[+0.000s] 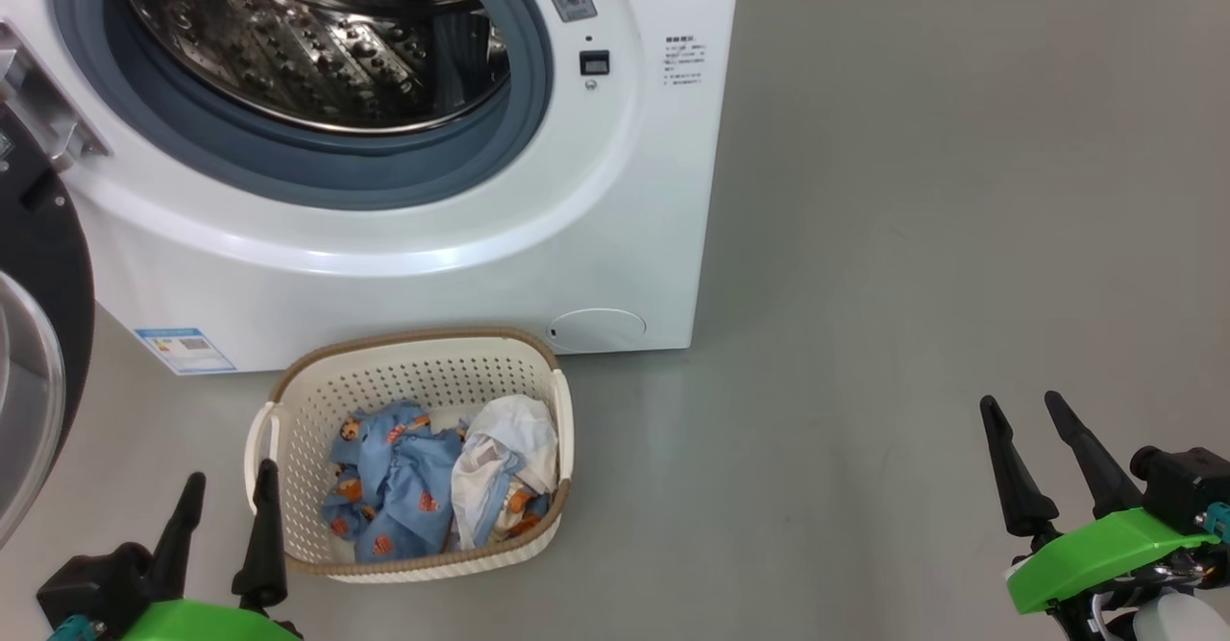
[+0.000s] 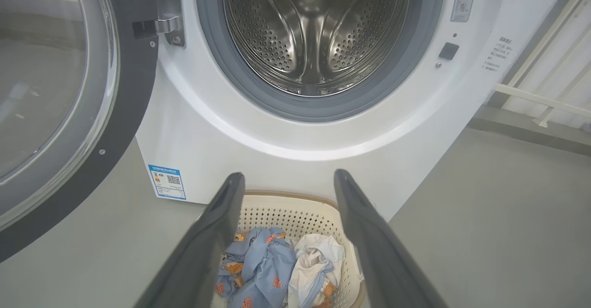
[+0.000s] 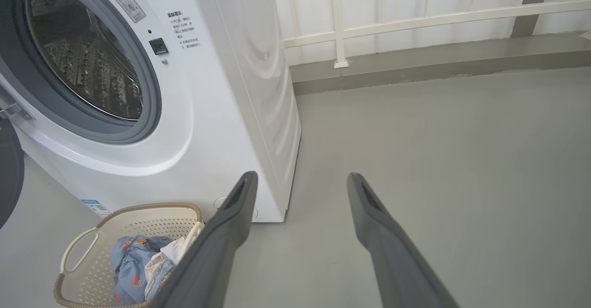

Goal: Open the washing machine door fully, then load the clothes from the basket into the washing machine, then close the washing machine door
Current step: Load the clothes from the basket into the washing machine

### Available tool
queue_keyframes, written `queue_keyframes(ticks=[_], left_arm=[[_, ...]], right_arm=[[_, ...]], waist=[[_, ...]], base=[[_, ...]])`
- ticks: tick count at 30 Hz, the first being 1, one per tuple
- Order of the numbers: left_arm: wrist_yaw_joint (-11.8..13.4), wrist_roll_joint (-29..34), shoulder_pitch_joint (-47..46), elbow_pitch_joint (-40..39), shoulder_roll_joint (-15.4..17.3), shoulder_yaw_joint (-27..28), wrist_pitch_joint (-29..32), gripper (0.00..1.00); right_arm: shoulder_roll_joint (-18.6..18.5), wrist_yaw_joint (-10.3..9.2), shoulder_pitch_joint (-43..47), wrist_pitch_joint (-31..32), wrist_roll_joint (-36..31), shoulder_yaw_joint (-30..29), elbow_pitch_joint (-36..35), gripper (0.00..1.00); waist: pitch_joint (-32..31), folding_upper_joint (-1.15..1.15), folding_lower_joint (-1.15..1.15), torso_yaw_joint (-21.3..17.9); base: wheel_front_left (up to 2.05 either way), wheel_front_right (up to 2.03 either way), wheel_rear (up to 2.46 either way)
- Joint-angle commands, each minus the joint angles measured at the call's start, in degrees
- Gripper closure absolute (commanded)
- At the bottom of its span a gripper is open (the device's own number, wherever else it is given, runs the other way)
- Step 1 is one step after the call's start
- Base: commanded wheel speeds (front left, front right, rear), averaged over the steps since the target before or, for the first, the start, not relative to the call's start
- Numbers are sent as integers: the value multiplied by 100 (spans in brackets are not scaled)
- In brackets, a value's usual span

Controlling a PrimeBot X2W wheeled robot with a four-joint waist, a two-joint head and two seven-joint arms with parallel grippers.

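Since the door (image 2: 121,114) already hangs swung out to the left of the washer (image 1: 413,266), clear of the mouth, the first step looks done, though its far edge runs out of every view, so I can only say it seems fully open. Loading has not begun: the steel drum (image 2: 314,35) shows bare metal, with no garment in the part that can be seen. The clothes (image 1: 399,487) all lie in the basket (image 1: 432,377), blue printed pieces to the left and a white cloth (image 1: 509,434) bunched against the right wall. The basket sits on the floor (image 1: 865,333) just in front of the washer, below the mouth. Left fingers (image 1: 261,550) are spread apart and hold nothing; they stand just beside the basket's left handle, and in the left wrist view they frame the clothes. Right fingers (image 1: 1017,497) are likewise spread and empty, well apart from the basket over bare floor. Left to do: lifting each garment into the drum, likely in several trips, then swinging the door shut.
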Motion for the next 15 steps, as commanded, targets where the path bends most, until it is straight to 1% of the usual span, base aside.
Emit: queue_keyframes(ticks=[1, 15], left_arm=[[-14, -23, -211, -154, 179, 178, -36, 0], [-14, -54, -233, -149, 200, 146, -36, 0]], right_arm=[[-70, 16, -140, -69, -31, 94, -144, 0], [-45, 16, -158, -69, -21, 166, -108, 0]], waist=[[7, 0, 0, 6], [-25, 0, 0, 12]], base=[[69, -111, 42], [68, -115, 46]])
